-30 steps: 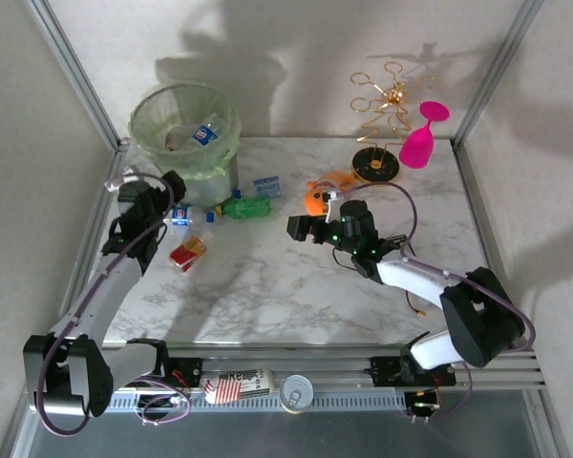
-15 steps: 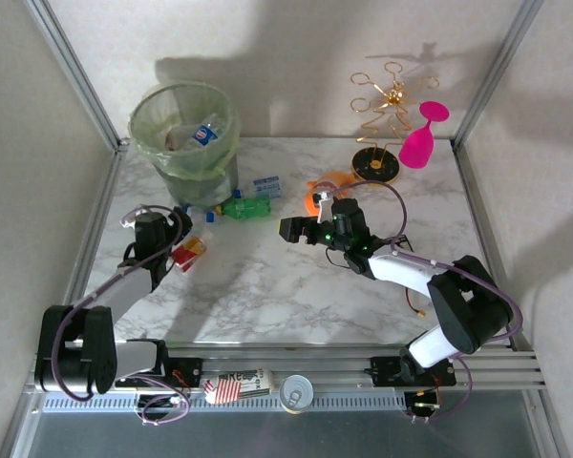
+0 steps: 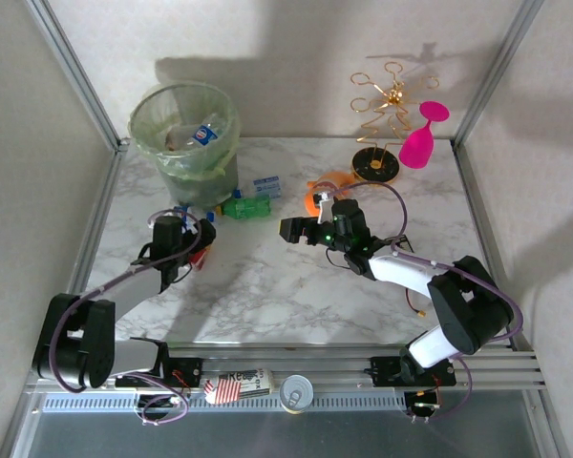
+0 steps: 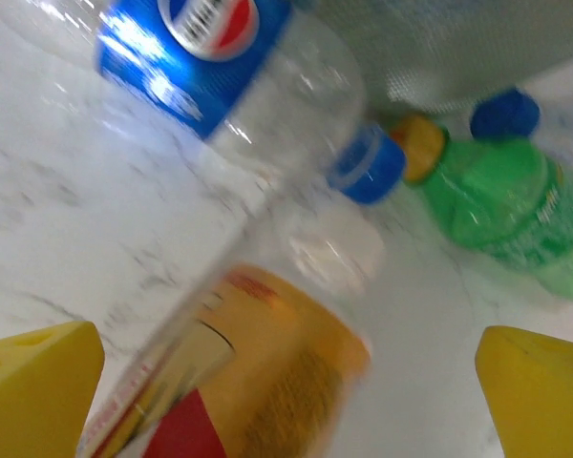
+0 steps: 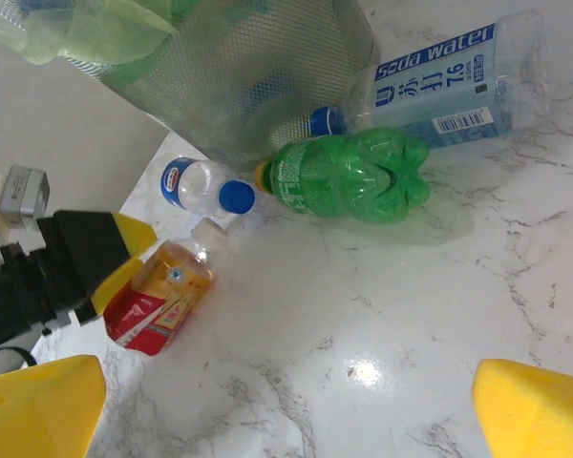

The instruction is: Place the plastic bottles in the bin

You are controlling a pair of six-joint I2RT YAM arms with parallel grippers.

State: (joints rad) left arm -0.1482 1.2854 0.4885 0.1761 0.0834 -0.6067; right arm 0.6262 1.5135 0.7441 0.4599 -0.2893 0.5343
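Left jaws spread facing red-labelled bottle [image 4: 277, 372], right jaws spread (empty), bin [image 3: 199, 179] nearby

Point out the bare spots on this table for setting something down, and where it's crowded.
Bare marble: the near-middle stretch of the table between the left arm and right arm, and the right side between that arm and the gold wire stand. Crowded: the foot of the bin, where the plastic bottles lie by the open left gripper.
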